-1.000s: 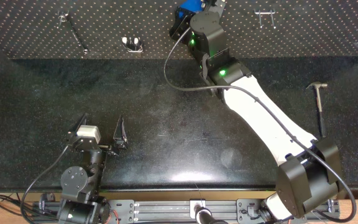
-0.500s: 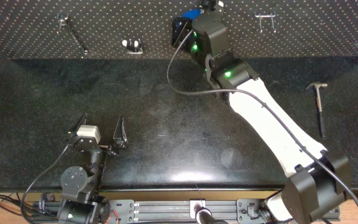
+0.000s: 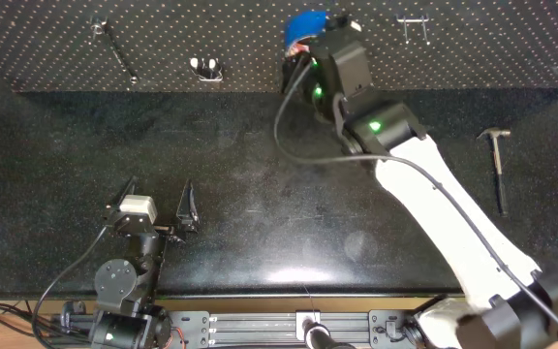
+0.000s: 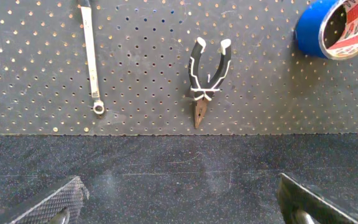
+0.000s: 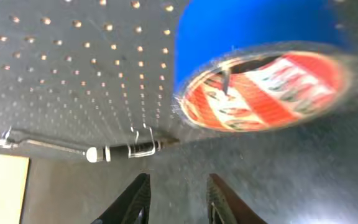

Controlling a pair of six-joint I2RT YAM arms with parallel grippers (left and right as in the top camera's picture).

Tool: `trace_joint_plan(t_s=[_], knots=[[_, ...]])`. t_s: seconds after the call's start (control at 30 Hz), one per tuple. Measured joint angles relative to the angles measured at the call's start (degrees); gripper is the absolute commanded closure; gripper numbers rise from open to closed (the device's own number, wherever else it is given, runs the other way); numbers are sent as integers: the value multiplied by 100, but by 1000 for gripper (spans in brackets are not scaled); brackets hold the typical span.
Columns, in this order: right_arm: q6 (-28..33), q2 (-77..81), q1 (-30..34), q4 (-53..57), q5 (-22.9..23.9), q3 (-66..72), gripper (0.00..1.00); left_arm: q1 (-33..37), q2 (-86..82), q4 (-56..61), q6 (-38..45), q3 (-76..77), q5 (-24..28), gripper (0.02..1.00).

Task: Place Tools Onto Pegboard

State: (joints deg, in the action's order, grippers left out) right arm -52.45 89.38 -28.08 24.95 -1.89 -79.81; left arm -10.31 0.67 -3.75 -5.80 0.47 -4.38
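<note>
Right claw [image 5: 178,186] fingers apart, empty, just off blue tape roll [image 5: 253,37] hung on black pegboard [image 3: 211,29] | left claw [image 4: 182,199] spread | I see grey hammer [image 3: 498,165] on mat, right arm's side, head boardward, handle toward bases.

The pegboard [image 4: 142,74] is matt, dark and scuffed. At upper left, the wrench [image 4: 91,56] is bright bare metal. The pliers [image 4: 204,93] have smooth, plastic-looking grips. At upper right, the tape [image 4: 311,31] is glossy blue. The mat [image 3: 260,184] looks rough and grainy.
</note>
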Motion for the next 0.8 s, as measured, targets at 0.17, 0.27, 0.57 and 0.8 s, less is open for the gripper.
trace_joint_plan(t_s=[0.17, 0.27, 0.57, 0.8], knots=[[9, -809, 256, 2236, 28, -68, 684, 2, 0, 0, 0, 0, 0, 23], [219, -1047, 1016, 4889, 393, -68, 680, 0, 2, 0, 0, 0, 0, 23], [4894, -1008, 5560, 3974, -293, 1460, 53, 0, 0, 0, 2, -2, 0, 23], [6883, 439, 6022, 3432, 560, 1488, 53, 0, 2, 0, 0, 0, 0, 23]])
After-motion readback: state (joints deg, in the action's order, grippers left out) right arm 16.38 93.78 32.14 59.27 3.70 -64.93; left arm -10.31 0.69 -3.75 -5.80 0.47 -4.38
